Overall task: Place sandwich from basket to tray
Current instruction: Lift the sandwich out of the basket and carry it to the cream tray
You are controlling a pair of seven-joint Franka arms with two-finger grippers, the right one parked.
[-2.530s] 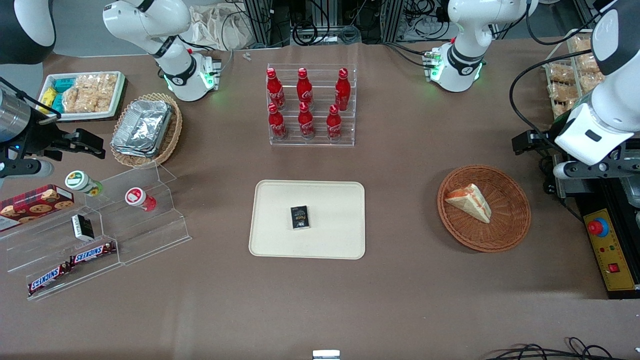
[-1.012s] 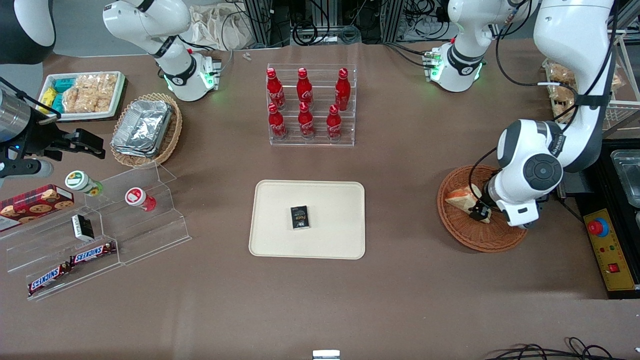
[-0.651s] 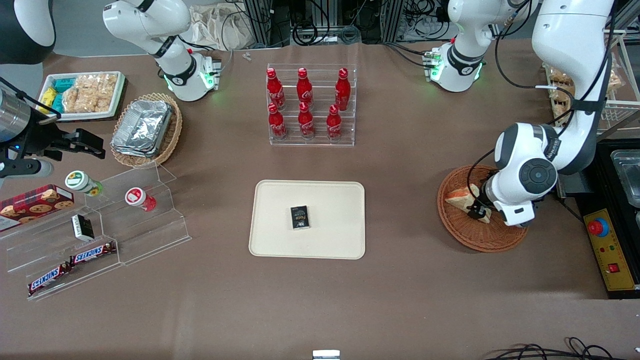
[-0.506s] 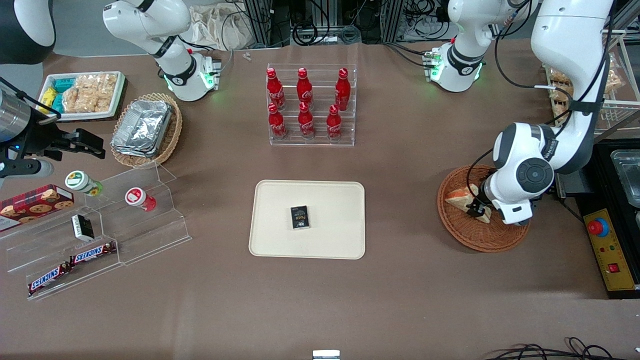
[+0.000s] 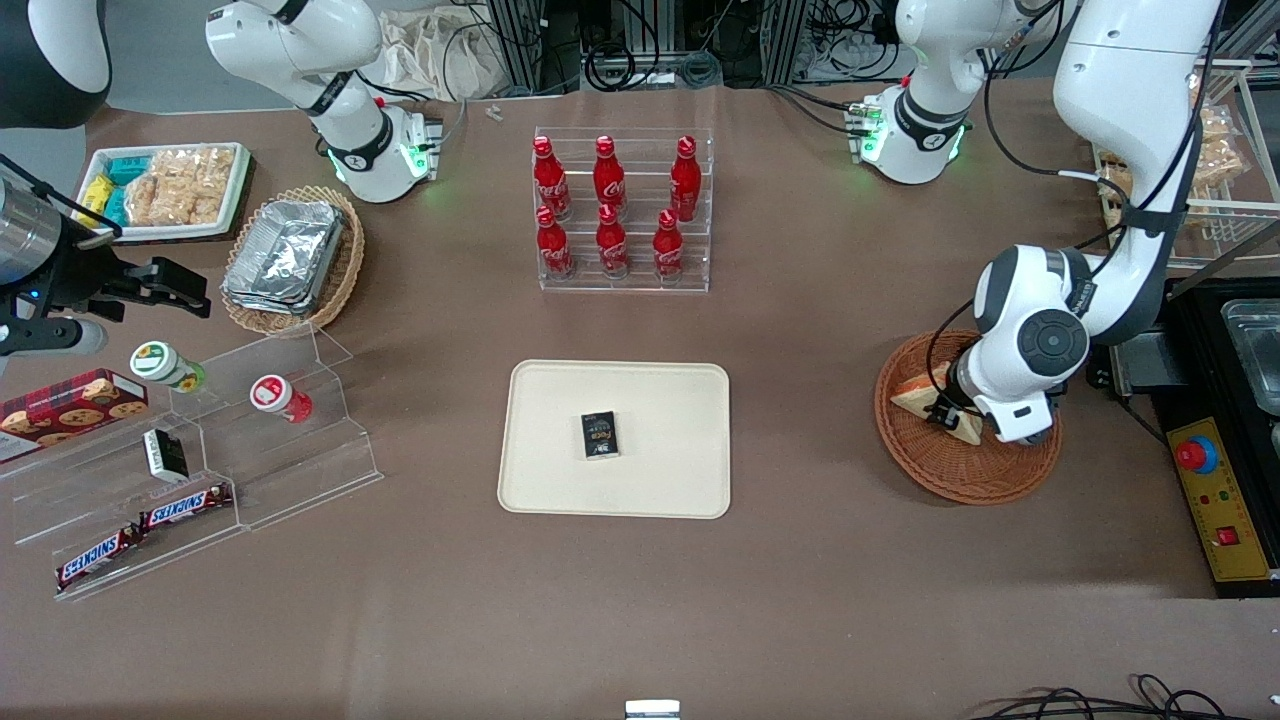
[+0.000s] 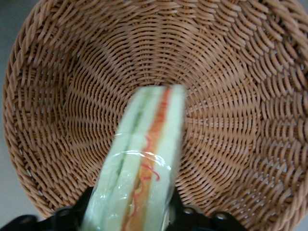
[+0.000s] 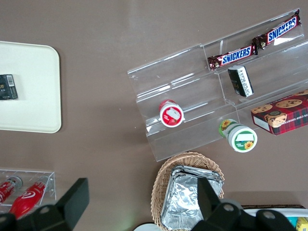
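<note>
The sandwich (image 5: 912, 392), a plastic-wrapped wedge of white bread, sits in the round woven basket (image 5: 958, 482) toward the working arm's end of the table. My gripper (image 5: 945, 413) reaches down into the basket and is closing around the sandwich. In the left wrist view the sandwich (image 6: 144, 168) shows its green and orange-red filling edge. It lies between my gripper's (image 6: 126, 219) two dark fingers (image 6: 179, 215), with the basket's weave (image 6: 231, 96) below it. The cream tray (image 5: 660, 400) lies at the table's middle.
A small black pack (image 5: 599, 435) lies on the tray. A clear rack of red bottles (image 5: 620, 210) stands farther from the front camera than the tray. A yellow box with a red stop button (image 5: 1215, 500) lies beside the basket.
My arm came down into the basket over the sandwich. In the last second it has drifted a little toward the tray, and the sandwich has stayed where it was.
</note>
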